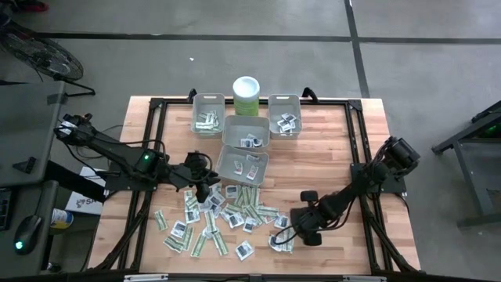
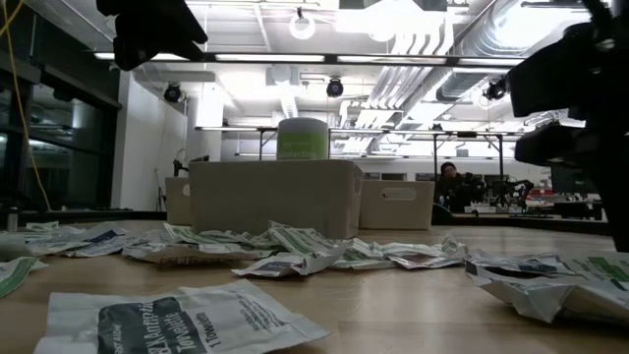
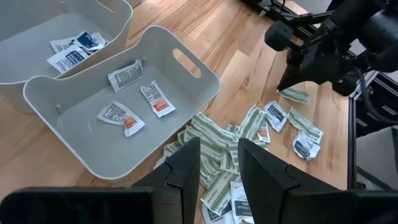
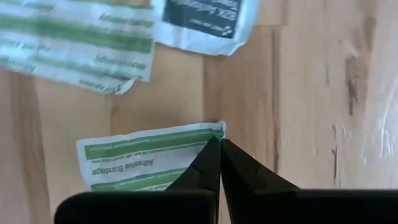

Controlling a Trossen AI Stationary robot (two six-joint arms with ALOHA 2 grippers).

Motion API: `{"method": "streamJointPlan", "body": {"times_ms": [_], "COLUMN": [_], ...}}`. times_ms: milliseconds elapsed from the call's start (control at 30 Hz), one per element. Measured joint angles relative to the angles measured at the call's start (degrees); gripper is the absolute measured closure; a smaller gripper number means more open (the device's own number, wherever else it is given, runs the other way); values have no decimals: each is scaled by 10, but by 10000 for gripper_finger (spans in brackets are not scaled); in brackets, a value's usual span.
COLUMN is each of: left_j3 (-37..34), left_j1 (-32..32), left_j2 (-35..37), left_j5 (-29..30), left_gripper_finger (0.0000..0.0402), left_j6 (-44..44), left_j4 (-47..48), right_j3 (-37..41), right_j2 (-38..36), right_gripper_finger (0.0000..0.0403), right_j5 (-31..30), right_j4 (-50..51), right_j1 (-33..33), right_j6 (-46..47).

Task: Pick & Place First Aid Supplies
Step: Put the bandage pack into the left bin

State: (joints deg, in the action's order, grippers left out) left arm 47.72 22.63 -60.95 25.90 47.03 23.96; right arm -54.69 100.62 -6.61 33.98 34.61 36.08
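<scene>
Many small paper packets [image 1: 223, 215] lie loose on the wooden table, pale green-white strips and white squares with dark print. My left gripper [image 3: 219, 167] hangs open above the heap of green strips [image 3: 211, 140], beside the nearest grey bin [image 3: 186, 115], and touches nothing. My right gripper [image 4: 219, 144] is low at the right end of the scatter [image 1: 282, 236]. It is shut at the end of one green-white strip marked "Adhesive Bandage" [image 4: 143, 158]. A white square packet [image 4: 202, 22] and another strip [image 4: 74, 43] lie just beyond it. My right gripper comes from above, pointing down, and its shut fingertips [image 4: 211, 155] meet at the strip's end, by the corner [image 4: 214, 130]. The fingers themselves hide how much paper lies between them. The rest of the strip lies flat on the table.
Four grey bins stand behind the scatter: two in the middle [image 1: 241, 164] [image 1: 246, 133], one far left [image 1: 207, 116], one far right [image 1: 285, 114], each holding some packets. A pale green canister with a white lid [image 1: 246, 95] stands at the far edge. A black frame [image 1: 356, 168] borders the table.
</scene>
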Motion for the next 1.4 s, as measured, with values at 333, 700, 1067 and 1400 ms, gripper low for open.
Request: {"method": "streamJointPlan", "body": {"times_ms": [333,700,1067,1400], "left_j3": [0,0,0,0], "left_j1": [0,-1,-1,-1], "left_j2": [0,0,0,0], "left_j5": [-9,16,79,114], "left_gripper_finger": [293,293,293,293], "left_j6": [0,-5,-194,-320], "left_j4": [-2,-26,-181,-261], "right_j3": [-93,-245,-345,-372], "right_j2": [-11,-12,-13,-13], "right_gripper_finger": [403,403,403,403], "right_j5": [-133,-375,-548,-562], "right_j4": [126,221,143,-46], "right_j1": [0,-11,-78,-147], "right_j6": [84,117,-10,-210]}}
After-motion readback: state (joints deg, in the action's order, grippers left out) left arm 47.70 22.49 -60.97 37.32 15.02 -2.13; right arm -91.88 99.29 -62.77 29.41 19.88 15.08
